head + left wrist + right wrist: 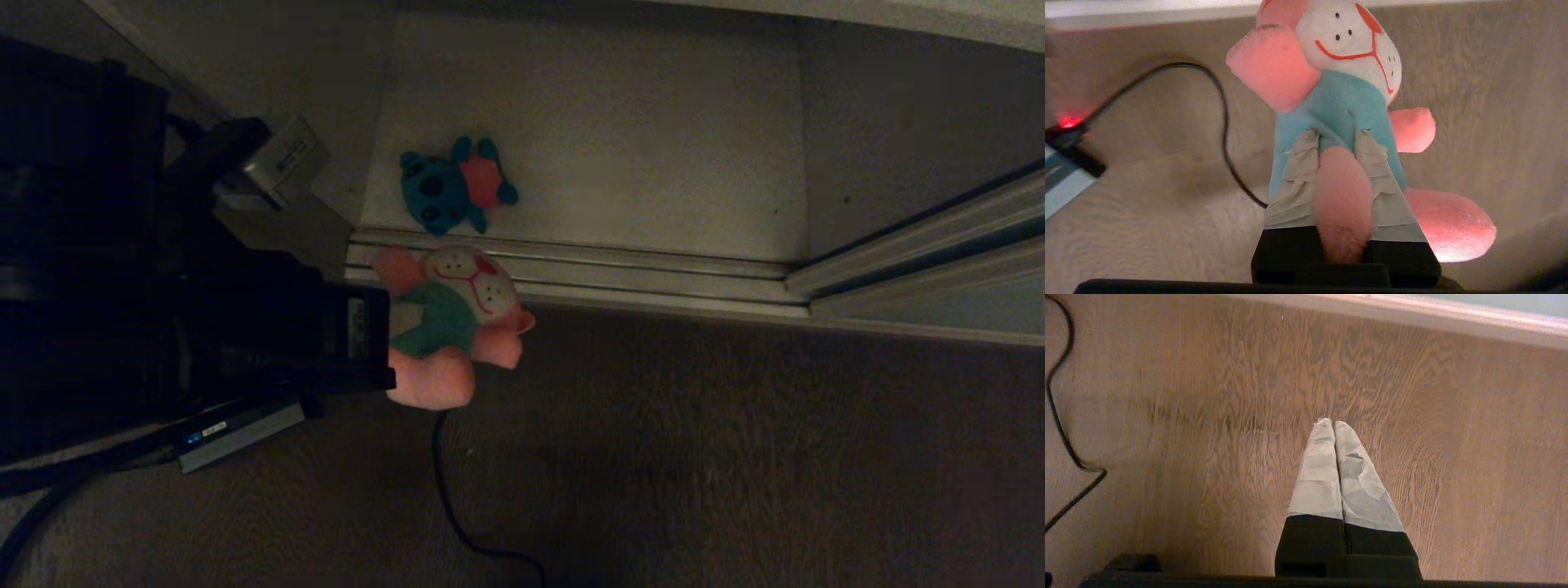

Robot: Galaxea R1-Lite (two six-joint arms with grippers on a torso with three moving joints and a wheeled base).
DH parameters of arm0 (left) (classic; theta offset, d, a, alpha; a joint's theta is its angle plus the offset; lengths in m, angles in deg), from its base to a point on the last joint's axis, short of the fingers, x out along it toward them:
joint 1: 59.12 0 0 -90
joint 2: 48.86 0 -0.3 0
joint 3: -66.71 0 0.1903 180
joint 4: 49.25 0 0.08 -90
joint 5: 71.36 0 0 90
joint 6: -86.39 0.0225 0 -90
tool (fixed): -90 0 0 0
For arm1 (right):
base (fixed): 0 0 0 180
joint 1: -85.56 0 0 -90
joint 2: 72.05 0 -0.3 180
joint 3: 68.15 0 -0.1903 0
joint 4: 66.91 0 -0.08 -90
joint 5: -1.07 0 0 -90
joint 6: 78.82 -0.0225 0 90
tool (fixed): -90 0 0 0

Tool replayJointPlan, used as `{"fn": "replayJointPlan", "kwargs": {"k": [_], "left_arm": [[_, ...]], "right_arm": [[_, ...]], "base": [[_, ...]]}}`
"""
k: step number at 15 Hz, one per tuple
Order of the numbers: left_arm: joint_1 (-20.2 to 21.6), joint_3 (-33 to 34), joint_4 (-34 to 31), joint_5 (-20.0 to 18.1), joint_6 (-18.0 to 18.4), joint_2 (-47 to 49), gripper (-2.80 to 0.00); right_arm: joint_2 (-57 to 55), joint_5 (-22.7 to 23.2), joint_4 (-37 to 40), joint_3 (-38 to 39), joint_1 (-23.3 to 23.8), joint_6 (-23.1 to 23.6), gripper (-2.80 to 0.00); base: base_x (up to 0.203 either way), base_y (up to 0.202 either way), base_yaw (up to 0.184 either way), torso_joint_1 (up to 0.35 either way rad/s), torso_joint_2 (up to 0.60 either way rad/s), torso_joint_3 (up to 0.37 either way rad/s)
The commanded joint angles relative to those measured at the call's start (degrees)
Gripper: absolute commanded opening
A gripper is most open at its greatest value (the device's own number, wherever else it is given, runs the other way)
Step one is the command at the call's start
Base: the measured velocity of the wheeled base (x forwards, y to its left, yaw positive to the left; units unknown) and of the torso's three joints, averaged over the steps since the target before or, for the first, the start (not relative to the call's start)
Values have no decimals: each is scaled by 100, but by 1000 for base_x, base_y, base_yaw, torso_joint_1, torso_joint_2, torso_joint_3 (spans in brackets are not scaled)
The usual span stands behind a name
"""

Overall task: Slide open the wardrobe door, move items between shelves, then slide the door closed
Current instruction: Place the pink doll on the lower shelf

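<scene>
The pink plush toy (pixel 454 322) is clamped in the left gripper (pixel 1342 155), fingers squeezed on its leg and teal shirt, so it hangs at centre-left of the head view, just over the door track (pixel 637 282). Probably it's being carried down to the bottom shelf (pixel 653 131), where the blue plush toy (pixel 454 189) is already laid, upper centre. The right gripper (pixel 1334 428) is parked over the wood floor (pixel 1208 416), fingers pressed together, nothing held.

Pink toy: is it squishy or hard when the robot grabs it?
Probably squishy: the left gripper pinches the pink toy and its fuzzy body bulges between the fingers. Likely light and floppy too, since its limbs stick out loosely.
</scene>
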Motion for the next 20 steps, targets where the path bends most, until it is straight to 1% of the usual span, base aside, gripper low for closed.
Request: {"fn": "replayJointPlan", "kwargs": {"k": [1,5,7,9,13,16,18,19,20], "left_arm": [[-142,-54,-6,15,-8,170,-280],[-238,-93,29,19,-12,348,-280],[-238,-144,187,28,-4,465,-280],[-238,-361,227,41,-3,721,-280],[-238,-1356,264,70,-28,1497,-280],[-238,-2558,255,76,-289,2095,-280],[-232,-3153,287,87,-373,2502,-280],[-230,-3245,496,87,-381,2653,-280],[-213,-3284,854,93,-357,2806,-280]], "right_arm": [[-6,-1,0,26,0,4,-280],[-6,-1,0,26,-7,4,-280],[-6,-1,0,26,0,4,-280],[-6,-1,0,26,0,4,-280],[-6,-1,0,26,0,4,-280],[-6,-1,0,26,0,4,-280],[-6,-1,0,26,0,4,-280],[-6,5,0,26,0,4,-280],[-6,-1,0,26,0,4,-280]], "base": [[0,0,0,-1,2,-196],[0,0,0,3,1,-196],[0,0,0,4,4,-195],[0,0,0,-4,0,-203],[0,0,0,4,1,-165],[0,0,0,-1,1,-22],[0,0,0,0,0,0],[0,0,0,0,0,0],[0,0,0,0,0,0]]}}
